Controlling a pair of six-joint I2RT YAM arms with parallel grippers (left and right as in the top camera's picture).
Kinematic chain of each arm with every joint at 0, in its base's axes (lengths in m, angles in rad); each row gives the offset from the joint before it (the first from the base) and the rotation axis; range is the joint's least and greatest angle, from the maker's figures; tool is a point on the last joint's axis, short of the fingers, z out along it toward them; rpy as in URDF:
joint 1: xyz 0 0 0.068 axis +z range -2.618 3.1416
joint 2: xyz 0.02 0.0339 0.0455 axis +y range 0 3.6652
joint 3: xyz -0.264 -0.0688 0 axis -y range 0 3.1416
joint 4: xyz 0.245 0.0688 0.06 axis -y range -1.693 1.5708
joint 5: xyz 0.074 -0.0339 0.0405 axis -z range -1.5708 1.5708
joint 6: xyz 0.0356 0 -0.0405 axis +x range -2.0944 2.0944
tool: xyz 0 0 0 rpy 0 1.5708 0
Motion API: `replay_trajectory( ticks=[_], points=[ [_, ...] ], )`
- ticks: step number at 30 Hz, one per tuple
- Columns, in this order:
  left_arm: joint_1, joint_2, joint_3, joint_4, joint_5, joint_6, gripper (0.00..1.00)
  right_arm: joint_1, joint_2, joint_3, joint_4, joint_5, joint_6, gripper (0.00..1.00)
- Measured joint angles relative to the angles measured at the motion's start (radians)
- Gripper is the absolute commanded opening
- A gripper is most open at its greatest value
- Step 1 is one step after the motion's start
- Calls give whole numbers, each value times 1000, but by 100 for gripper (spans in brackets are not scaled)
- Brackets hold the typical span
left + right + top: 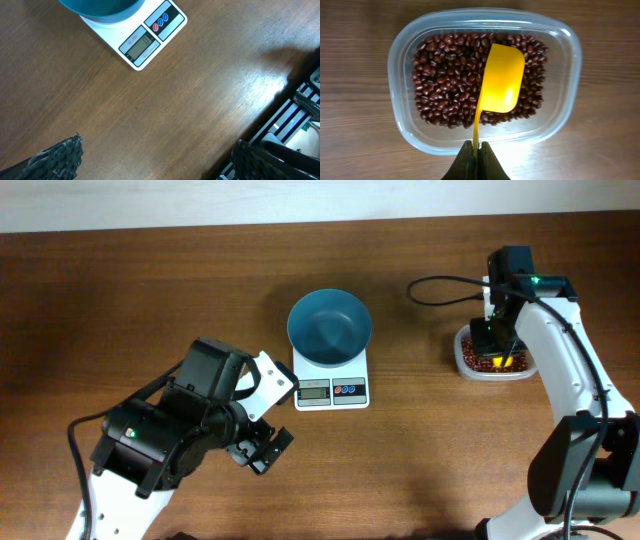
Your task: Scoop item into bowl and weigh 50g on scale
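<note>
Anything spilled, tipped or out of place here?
Nothing stands out. The beans all lie inside the clear container, none on the table. The blue bowl sits on the scale, and the right gripper holds the yellow scoop by its handle over the beans.

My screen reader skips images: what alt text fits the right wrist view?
An empty yellow scoop is held by its handle in the shut right gripper above red-brown beans in a clear container on a wooden table.

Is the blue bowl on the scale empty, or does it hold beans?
Empty. From overhead, the inside of the bowl is plain blue, with nothing lying in it.
</note>
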Motion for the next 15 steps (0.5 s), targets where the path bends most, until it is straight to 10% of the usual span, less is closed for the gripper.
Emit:
replay_trajectory(
  ticks=[15],
  points=[
    [0,0,0,0,0,0,99,0,0,0,14,-163,114,4]
  ],
)
